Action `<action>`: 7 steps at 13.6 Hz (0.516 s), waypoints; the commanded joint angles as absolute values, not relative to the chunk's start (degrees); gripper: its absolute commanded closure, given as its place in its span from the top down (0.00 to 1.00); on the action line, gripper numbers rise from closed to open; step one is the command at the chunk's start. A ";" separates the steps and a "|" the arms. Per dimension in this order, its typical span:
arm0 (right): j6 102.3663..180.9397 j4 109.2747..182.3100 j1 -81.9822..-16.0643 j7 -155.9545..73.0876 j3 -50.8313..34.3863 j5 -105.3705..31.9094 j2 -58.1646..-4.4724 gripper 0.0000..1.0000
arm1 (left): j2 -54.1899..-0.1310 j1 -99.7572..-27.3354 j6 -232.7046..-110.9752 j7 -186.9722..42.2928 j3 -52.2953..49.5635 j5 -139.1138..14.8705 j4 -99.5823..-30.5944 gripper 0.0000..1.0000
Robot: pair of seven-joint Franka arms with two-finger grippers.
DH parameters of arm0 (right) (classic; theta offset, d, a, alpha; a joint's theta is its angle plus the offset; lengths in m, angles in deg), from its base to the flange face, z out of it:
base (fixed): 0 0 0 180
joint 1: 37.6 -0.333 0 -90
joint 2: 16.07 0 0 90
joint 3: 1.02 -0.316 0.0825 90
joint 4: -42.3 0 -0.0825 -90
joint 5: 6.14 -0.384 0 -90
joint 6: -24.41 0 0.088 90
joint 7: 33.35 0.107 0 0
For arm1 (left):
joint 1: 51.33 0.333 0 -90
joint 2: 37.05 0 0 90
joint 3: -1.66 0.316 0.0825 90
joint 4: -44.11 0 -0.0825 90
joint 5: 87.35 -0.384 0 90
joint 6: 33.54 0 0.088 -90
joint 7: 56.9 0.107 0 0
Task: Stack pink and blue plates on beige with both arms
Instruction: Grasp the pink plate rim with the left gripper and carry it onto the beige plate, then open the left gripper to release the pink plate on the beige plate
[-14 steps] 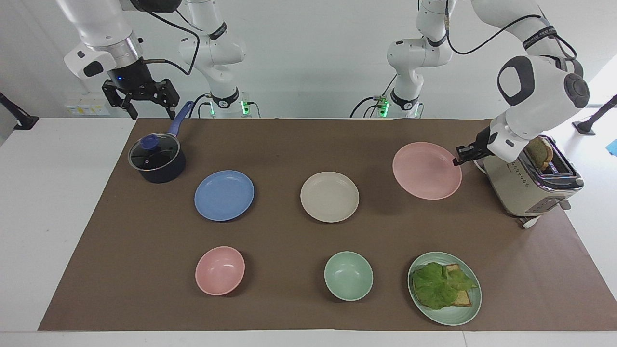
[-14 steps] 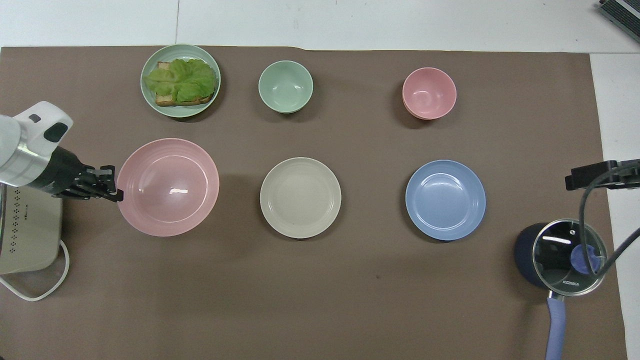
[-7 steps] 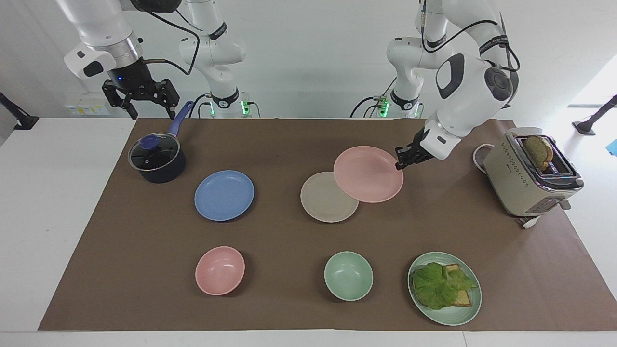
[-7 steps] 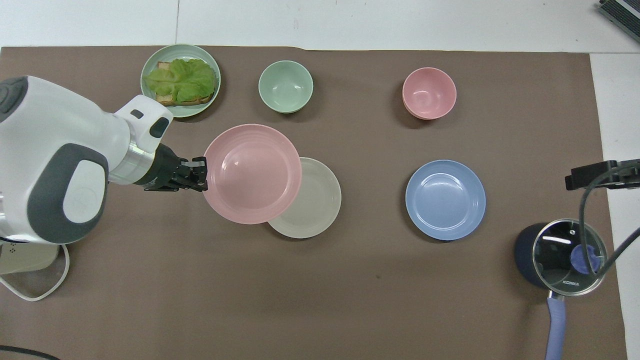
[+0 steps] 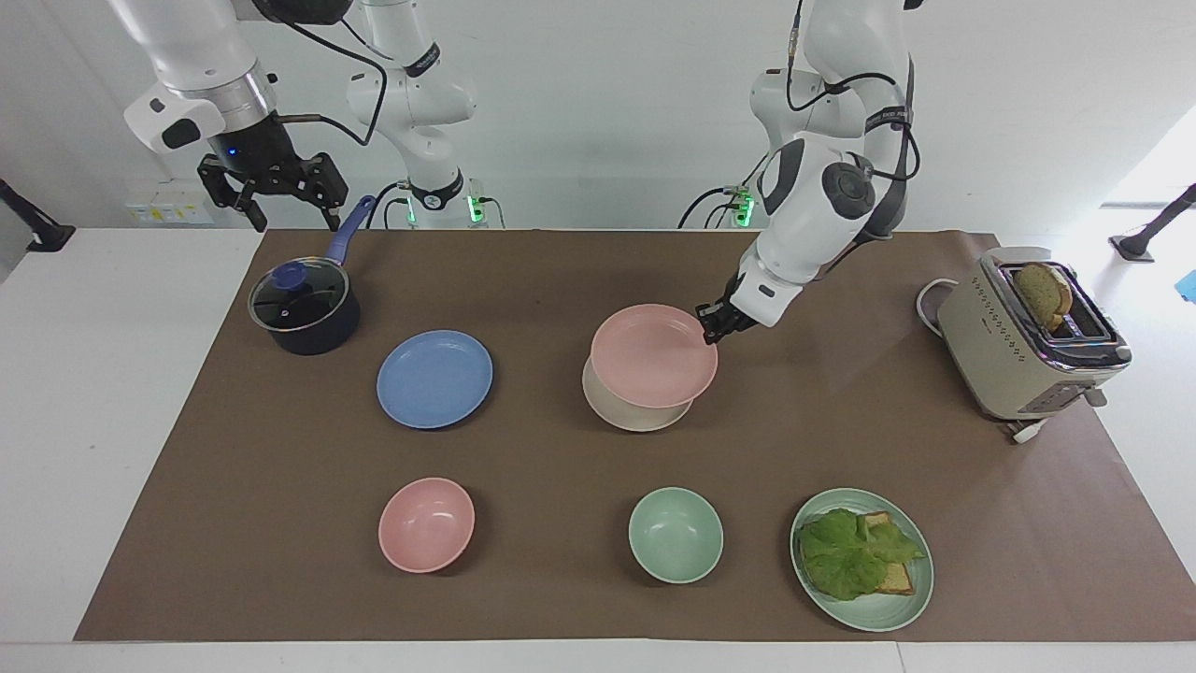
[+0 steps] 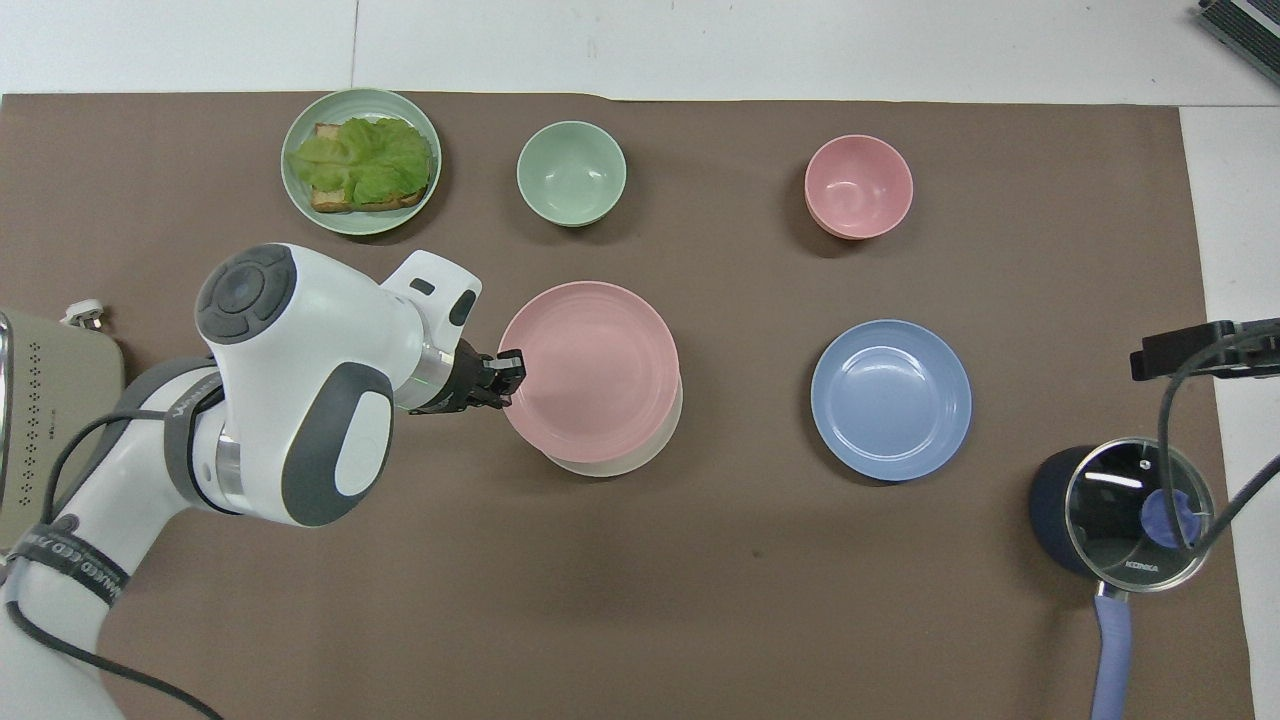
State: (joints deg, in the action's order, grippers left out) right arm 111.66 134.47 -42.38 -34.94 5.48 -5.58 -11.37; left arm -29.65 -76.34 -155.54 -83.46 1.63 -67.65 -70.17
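My left gripper [image 5: 712,329] pinches the rim of the pink plate [image 5: 654,355] and holds it in the air over the beige plate [image 5: 635,416], whose edge shows as a crescent beneath it; whether the two touch yet I cannot tell. My right gripper [image 5: 271,192] waits with its fingers spread wide, up over the saucepan [image 5: 306,310] with its glass lid and blue knob, at the right arm's end of the table.

The blue plate [image 5: 434,379] lies flat on the brown mat [image 5: 981,486], beside the beige one toward my right arm's end, well apart from it. I judge all three plates light, stiff and glossy, likely a hard plastic, so slippery, with a thin raised rim that is the only place to take hold. A one-edge pinch lets the plate sag away from me, so I should lower it level.

Farther from me sit a deep pink bowl [image 5: 426,523], a green bowl [image 5: 675,535] and a green plate [image 5: 874,608] bearing toast under lettuce. A beige toaster [image 5: 1018,360] with bread in it stands at my left arm's end.
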 commanded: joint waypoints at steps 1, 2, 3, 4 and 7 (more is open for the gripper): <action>111.86 134.41 -41.64 -35.98 5.04 -5.70 -11.32 1.00 | -27.04 -78.57 -160.53 -84.32 2.72 -66.43 -70.85 0.00; 111.86 134.33 -41.64 -35.98 5.04 -5.70 -11.32 1.00 | -26.59 -78.58 -161.50 -84.32 2.72 -66.43 -71.11 0.00; 111.86 134.41 -41.64 -35.98 5.04 -5.70 -11.32 1.00 | -26.67 -78.58 -161.51 -84.32 2.72 -66.43 -71.38 0.00; 111.86 134.41 -41.64 -35.98 5.04 -5.70 -11.32 1.00 | -26.85 -78.66 -161.43 -84.41 2.72 -66.43 -71.81 0.00; 111.86 134.41 -41.64 -35.98 5.04 -5.70 -11.32 1.00 | -27.73 -78.66 -160.99 -84.49 2.72 -66.43 -73.57 0.00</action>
State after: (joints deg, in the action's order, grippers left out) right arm 111.66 134.47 -42.38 -34.94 5.48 -5.58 -11.37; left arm -25.82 -77.37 -160.09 -83.99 1.68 -67.57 -71.28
